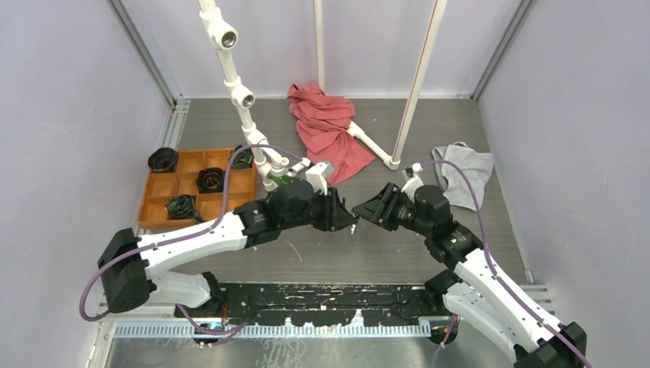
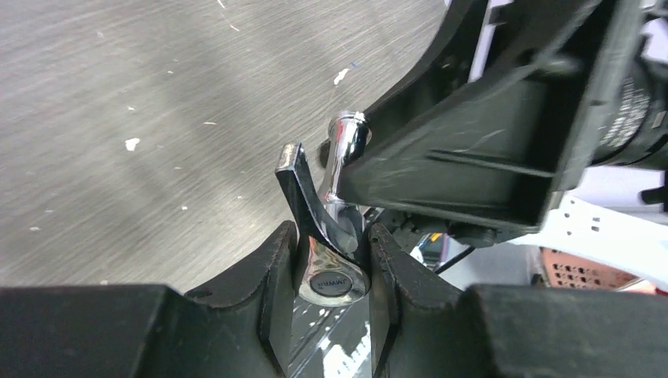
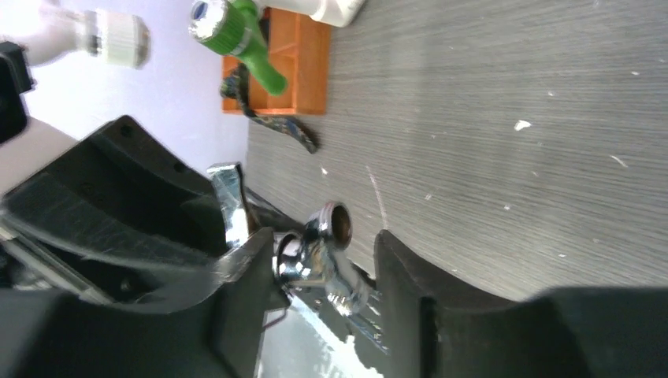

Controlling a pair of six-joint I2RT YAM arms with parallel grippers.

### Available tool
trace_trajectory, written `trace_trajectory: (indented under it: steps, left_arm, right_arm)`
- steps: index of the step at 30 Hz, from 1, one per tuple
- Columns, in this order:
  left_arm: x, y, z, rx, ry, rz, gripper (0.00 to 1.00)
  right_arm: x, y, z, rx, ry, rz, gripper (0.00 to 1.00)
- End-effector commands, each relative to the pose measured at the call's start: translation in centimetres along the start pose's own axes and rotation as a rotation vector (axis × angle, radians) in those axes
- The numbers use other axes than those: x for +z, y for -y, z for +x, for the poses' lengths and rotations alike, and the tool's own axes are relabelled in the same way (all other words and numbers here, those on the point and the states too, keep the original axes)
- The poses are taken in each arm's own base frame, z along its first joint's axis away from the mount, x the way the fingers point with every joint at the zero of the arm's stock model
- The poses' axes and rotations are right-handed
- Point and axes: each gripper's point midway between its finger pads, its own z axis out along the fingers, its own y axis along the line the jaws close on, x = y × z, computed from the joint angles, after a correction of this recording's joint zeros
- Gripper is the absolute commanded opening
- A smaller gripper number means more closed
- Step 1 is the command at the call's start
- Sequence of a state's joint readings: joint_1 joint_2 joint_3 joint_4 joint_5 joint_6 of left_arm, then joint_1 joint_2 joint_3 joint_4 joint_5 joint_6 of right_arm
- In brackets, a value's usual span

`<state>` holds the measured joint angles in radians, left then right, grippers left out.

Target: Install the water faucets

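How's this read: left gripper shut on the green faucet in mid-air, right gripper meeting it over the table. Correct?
Wrong faucet. The left gripper is shut on the silver faucet, not the green one, as the left wrist view shows. The right gripper does meet it over the table; the green tap is over by the white pipe.

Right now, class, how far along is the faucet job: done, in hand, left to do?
Done: the green tap looks fitted to the white pipe. In hand: the left gripper is shut on the silver tap above the table, and the right gripper stands open around it. Left: mounting the silver tap; the pipe's upper fittings are open.
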<state>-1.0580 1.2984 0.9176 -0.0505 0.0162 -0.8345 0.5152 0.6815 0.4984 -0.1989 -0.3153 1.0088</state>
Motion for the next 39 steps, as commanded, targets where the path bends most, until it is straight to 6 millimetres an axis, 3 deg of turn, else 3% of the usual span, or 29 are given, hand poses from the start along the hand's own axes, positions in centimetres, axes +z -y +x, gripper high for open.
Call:
trace_trajectory:
  steps: [1,3,5,10,14,20,25,30,39]
  left_arm:
    - [-3.8,1.3,-4.0,0.134,0.066,0.086,0.00]
    - [-5.5,1.2,-4.5,0.202,0.030,0.113,0.00]
    - [-7.4,1.2,-4.4,0.272,-0.031,0.147,0.00]
    - [-11.0,0.7,-2.3,0.419,-0.212,0.176,0.00]
    - [-12.8,2.2,-0.3,0.482,-0.335,0.311,0.00]
    - [-13.0,3.3,0.6,0.476,-0.431,0.394,0.00]
    - [-13.1,4.7,0.1,0.465,-0.440,0.448,0.00]
    - [-13.4,5.4,-0.2,0.458,-0.442,0.478,0.00]
    - [-13.3,5.5,0.6,0.406,-0.497,0.496,0.00]
  right_arm:
    - [-2.0,-4.9,-1.8,-0.231,0.015,-0.099,0.69]
    - [-2.9,-5.9,-1.9,-0.362,-0.009,-0.115,0.81]
    - [-3.9,-7.1,-1.3,-0.480,-0.061,-0.168,0.85]
    - [-6.5,-10.4,2.2,-0.656,-0.217,-0.447,0.89]
    - [-7.9,-12.0,4.0,-0.709,-0.300,-0.627,0.91]
    - [-7.6,-12.8,4.7,-0.734,-0.340,-0.713,0.91]
    - [-5.9,-12.3,6.1,-0.762,-0.382,-0.697,0.90]
    - [-4.4,-11.5,8.8,-0.824,-0.411,-0.707,0.86]
    - [-3.3,-11.9,9.5,-0.851,-0.435,-0.763,0.72]
